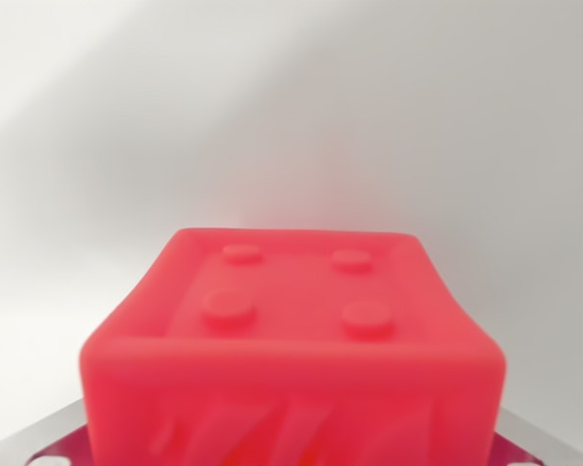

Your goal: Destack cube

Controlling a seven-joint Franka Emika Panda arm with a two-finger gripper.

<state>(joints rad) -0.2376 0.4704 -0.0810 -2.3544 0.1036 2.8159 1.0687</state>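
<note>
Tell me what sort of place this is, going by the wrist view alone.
Probably a bare lab or test bench. A red studded cube fills the close foreground against a plain white surface, with grey metal edges at the bottom corners. Nothing homely shows.

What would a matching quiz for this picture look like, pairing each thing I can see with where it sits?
Things:
1. red cube
2. round studs
3. grey metal parts
4. white surface

Places:
A. fills the upper half of the wrist view
B. on the cube's top face
C. in the bottom corners, either side of the cube
D. centre of the view's lower half

Pairs: 1-D, 2-B, 3-C, 4-A
</note>
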